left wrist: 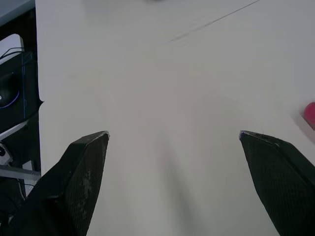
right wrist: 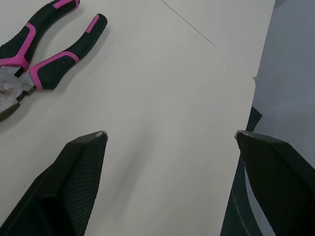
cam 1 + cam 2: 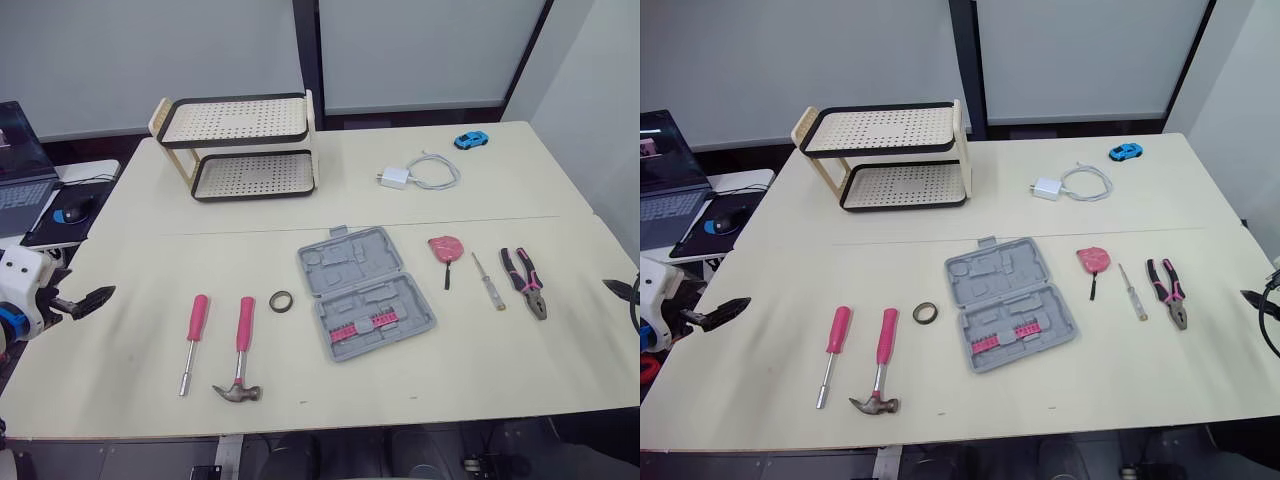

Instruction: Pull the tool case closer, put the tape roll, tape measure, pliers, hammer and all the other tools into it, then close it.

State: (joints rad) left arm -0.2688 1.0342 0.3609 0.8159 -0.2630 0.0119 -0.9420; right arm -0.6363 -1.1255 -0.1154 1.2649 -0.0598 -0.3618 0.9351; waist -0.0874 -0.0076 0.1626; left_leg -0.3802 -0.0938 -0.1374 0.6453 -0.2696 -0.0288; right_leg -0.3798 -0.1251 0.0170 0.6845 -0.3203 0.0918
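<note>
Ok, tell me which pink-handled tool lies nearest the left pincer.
The pink-handled driver, with its straight steel shaft; the hammer lies beside it, farther from the left pincer.

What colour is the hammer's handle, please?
Pink. The hammer shows best in the left eye view.

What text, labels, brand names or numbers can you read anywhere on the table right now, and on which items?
No text can be read in any view.
Tool case: grey moulded tray, no lettering legible.
Tape measure: pink housing, any marking is too small to read.
Pliers: black and pink handles, no print visible.
Charger: plain white, no print discernible.
Laptop: screen content is too blurred to read.
</note>
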